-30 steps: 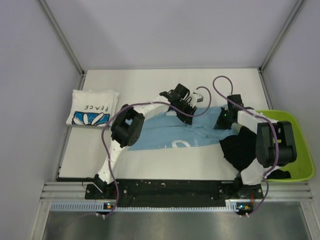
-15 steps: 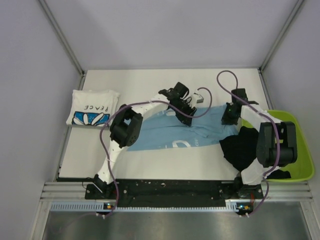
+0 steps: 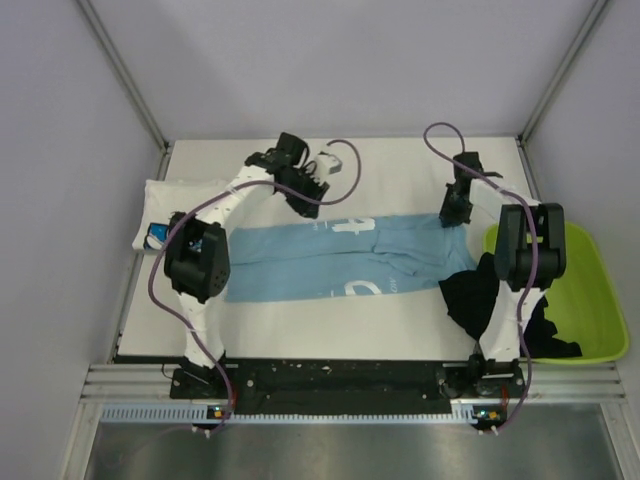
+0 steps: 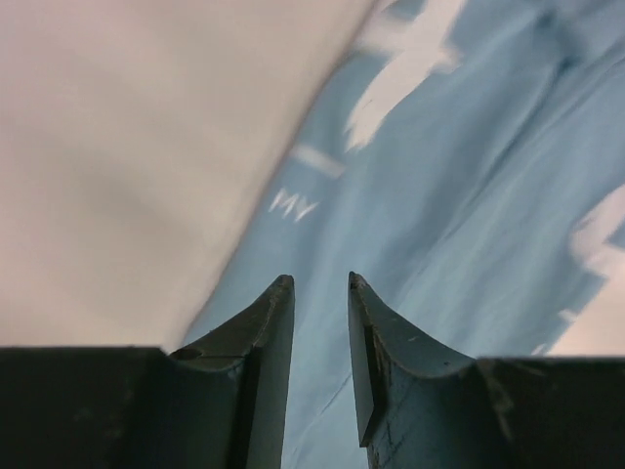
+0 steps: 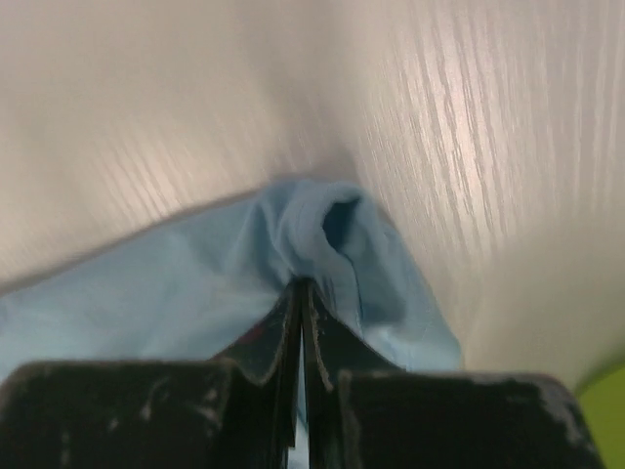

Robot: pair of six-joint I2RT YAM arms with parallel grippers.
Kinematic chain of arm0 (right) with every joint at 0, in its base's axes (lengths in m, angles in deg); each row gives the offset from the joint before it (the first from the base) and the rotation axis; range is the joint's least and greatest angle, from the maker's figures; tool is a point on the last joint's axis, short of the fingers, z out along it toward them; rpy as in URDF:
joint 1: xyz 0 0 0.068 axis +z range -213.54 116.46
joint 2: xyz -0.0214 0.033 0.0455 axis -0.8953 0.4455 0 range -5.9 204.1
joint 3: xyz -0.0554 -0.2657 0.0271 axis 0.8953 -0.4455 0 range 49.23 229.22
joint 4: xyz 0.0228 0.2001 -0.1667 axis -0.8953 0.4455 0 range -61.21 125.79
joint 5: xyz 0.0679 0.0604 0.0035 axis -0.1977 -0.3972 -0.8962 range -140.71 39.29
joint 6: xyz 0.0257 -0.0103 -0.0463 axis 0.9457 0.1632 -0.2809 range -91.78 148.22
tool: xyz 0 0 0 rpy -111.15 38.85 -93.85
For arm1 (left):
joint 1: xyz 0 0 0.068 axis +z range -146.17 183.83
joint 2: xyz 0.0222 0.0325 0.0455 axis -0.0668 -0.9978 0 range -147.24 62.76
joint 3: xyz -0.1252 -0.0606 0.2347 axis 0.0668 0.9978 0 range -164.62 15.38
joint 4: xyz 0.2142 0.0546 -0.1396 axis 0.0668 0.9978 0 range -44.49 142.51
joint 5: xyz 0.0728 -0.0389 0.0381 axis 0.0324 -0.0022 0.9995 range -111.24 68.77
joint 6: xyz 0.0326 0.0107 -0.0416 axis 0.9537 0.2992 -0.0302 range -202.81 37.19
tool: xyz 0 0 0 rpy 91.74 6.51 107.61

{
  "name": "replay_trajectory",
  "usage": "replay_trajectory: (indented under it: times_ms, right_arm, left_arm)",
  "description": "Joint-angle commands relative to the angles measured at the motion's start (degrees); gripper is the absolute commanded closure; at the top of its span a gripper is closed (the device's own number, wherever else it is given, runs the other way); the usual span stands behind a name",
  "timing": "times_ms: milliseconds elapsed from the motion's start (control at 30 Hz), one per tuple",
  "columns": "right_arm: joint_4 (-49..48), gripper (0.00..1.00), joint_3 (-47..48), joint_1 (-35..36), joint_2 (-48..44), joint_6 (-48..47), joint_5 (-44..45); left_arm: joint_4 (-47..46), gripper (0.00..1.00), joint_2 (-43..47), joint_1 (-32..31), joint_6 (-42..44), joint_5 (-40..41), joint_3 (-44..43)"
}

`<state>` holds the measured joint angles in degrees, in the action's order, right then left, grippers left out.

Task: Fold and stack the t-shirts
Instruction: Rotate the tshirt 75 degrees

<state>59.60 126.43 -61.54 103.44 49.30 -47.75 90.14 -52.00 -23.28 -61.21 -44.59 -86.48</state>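
The light blue t-shirt (image 3: 330, 258) lies stretched out across the middle of the table, with white print showing. My right gripper (image 3: 455, 207) is shut on its far right corner, and the cloth (image 5: 322, 234) bunches at the fingertips (image 5: 301, 285). My left gripper (image 3: 303, 190) hovers above the shirt's far edge (image 4: 469, 176), open with nothing between its fingers (image 4: 320, 283). The white "PEACE" t-shirt (image 3: 158, 200) lies folded at the far left, partly hidden by the left arm. The black t-shirt (image 3: 472, 295) hangs crumpled over the bin's left rim.
The lime-green plastic bin (image 3: 590, 290) stands at the table's right edge with black cloth in it. Cables loop above both wrists. Metal frame posts and grey walls close in the table at the back and sides.
My left gripper has moved from over the shirt's middle a little left and back, to above its far edge. The blue shirt now lies longer and flatter. My right gripper has moved farther back with its corner.
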Motion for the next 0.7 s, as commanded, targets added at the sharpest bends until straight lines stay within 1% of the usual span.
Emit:
replay_trajectory:
  times_ms: [0,33,100,167,267,300,367,433,533,633,667]
  right_arm:
    - [6.79,1.00,9.34,-0.42,9.72,-2.79,1.96]
    - [8.38,1.00,12.06,-0.50,12.36,-3.67,1.96]
    - [14.25,1.00,21.01,-0.51,18.60,-5.08,1.53]
    - [18.74,1.00,32.51,-0.59,24.75,-5.35,-1.28]
    - [20.43,1.00,47.90,-0.50,32.40,-3.69,-6.64]
    - [20.17,1.00,52.99,-0.51,34.52,-3.07,-8.57]
    - [19.21,1.00,61.79,-0.50,37.69,-1.66,-12.35]
    - [16.32,1.00,63.15,-0.42,36.92,-1.04,-13.60]
    - [13.85,0.96,61.93,-0.51,31.39,-2.70,-9.22]
    - [12.62,0.88,56.93,-0.59,22.44,-5.69,-3.77]
    - [12.18,0.87,53.78,-0.59,19.28,-6.57,-3.23]
  left_arm:
    - [2.67,0.67,3.30,10.57,3.88,9.28,9.91]
    - [2.14,0.67,4.53,12.42,4.49,10.68,12.11]
    - [1.17,0.67,7.17,15.58,5.72,12.01,15.71]
    - [0.64,0.66,9.89,18.40,6.69,11.41,18.44]
    - [-0.58,0.66,12.19,20.52,7.92,12.62,21.26]
    - [-0.94,0.66,12.45,20.52,8.10,13.94,22.14]
    - [-1.03,0.66,12.28,20.43,8.28,13.34,23.11]
    - [-1.20,0.66,11.93,20.43,8.45,11.76,23.38]
    - [-2.43,0.66,10.00,20.26,8.98,11.66,24.25]
    - [-2.34,0.68,7.71,19.82,9.59,13.07,25.48]
    - [-2.69,0.68,7.54,19.82,9.86,13.33,26.27]
